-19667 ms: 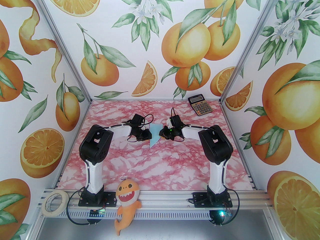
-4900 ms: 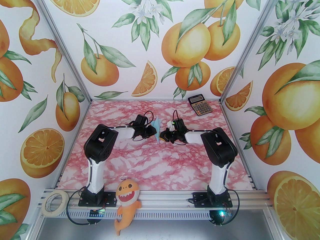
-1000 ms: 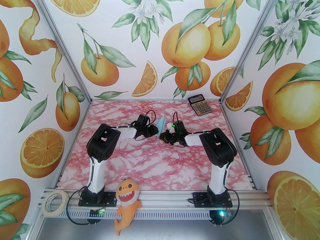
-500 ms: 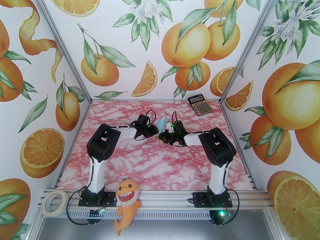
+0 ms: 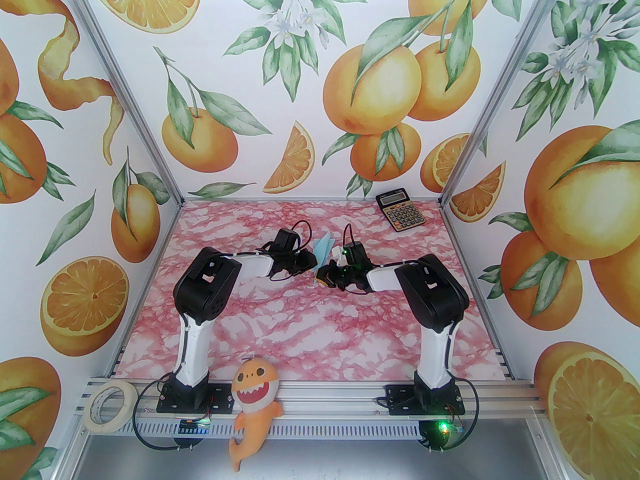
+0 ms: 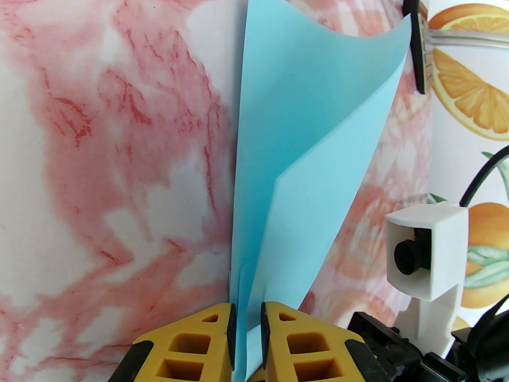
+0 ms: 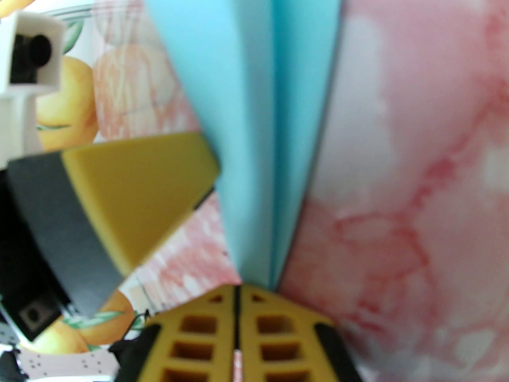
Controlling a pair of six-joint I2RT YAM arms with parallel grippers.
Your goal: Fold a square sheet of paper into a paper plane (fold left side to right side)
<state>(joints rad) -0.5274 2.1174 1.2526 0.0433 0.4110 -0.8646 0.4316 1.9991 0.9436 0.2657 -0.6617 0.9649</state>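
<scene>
— Since the view from some five seconds back, the sheet of paper has been tipped: its long edge ran straight toward the near side then, and its top is now leaned to the right. Over the last second the elbow of the right arm has been drawn slightly leftward.

— Where is the sheet found now?

— It is held up over the middle of the worktop, a little toward the far edge, well apart from the calculator in the far right corner. Whether its lower point touches the surface cannot be told.

— How is the left gripper set?

— Its jaws are nearly closed, with the sheet's lower part clamped between them. Above them the paper is spread into two curved layers.

— And the right gripper?

— Its jaws are pressed together. The sheet's narrow end is met at their tips, but whether it is pinched there cannot be told. One finger of the left gripper is seen laid against the sheet's side.
</scene>
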